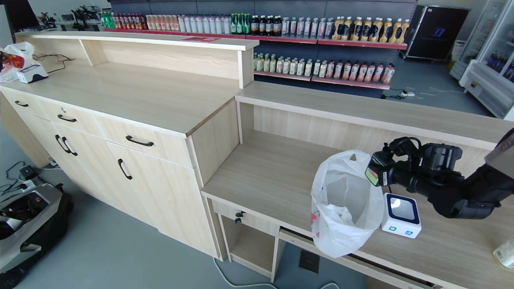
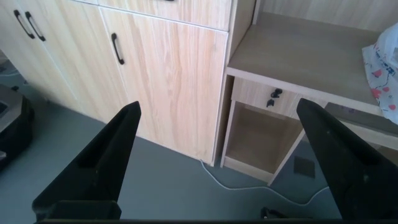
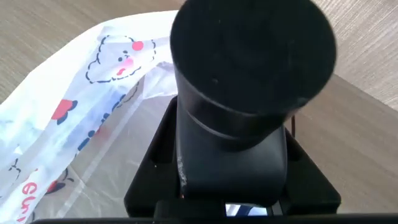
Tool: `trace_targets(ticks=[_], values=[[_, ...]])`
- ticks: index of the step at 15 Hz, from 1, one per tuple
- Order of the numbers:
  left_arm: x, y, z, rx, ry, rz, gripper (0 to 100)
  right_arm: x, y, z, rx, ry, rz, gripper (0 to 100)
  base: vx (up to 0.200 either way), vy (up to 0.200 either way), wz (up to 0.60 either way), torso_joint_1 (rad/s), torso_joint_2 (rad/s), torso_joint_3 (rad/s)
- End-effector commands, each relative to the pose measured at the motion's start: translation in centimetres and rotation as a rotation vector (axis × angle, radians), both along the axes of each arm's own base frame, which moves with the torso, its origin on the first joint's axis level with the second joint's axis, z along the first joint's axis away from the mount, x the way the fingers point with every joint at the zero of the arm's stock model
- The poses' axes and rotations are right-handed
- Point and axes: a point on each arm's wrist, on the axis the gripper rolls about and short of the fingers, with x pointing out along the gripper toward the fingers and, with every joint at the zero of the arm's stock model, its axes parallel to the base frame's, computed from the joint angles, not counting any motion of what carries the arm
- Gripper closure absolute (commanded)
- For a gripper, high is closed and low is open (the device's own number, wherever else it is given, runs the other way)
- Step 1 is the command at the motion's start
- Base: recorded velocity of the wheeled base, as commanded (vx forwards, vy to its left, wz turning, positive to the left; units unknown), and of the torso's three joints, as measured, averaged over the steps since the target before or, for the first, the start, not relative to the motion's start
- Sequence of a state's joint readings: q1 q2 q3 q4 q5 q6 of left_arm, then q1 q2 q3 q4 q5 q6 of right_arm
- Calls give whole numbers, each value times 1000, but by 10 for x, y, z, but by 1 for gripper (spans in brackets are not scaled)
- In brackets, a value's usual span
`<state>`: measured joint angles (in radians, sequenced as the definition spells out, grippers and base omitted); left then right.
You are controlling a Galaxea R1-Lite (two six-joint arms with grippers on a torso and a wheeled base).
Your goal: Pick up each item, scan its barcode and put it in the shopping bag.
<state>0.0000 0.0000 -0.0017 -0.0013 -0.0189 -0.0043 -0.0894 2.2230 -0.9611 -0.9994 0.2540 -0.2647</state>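
My right gripper (image 1: 376,171) is shut on a dark bottle (image 1: 372,175) with a red and green label. It holds the bottle just above the right rim of the open white shopping bag (image 1: 341,204). In the right wrist view the bottle's black round end (image 3: 249,74) sits between the jaws of the right gripper (image 3: 230,193), with the printed shopping bag (image 3: 74,124) beneath. A white barcode scanner (image 1: 400,214) with a dark-rimmed window stands right of the bag. My left gripper (image 2: 217,162) hangs open over the grey floor in front of the cabinet doors, holding nothing.
Another item (image 1: 505,253) lies at the right edge of the low wooden counter (image 1: 273,176). A taller counter with drawers (image 1: 132,96) stands to the left. A raised ledge (image 1: 361,112) borders the back, with shelves of bottles (image 1: 321,68) beyond it.
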Motion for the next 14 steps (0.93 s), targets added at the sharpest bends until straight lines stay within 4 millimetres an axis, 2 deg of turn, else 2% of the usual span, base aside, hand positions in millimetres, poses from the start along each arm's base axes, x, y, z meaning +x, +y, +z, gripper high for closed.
trace_targets(ticks=[1, 4, 14], values=[[0, 0, 0, 0, 0, 1, 0, 19, 5, -35, 21, 49, 52, 100, 0, 0, 0, 0, 0, 0], [0, 0, 0, 0, 0, -1, 0, 38, 19, -50, 21, 37, 109, 100, 0, 0, 0, 0, 0, 0], [0, 0, 0, 0, 0, 1, 0, 62, 42, -97, 25, 37, 161, 100, 0, 0, 0, 0, 0, 0]])
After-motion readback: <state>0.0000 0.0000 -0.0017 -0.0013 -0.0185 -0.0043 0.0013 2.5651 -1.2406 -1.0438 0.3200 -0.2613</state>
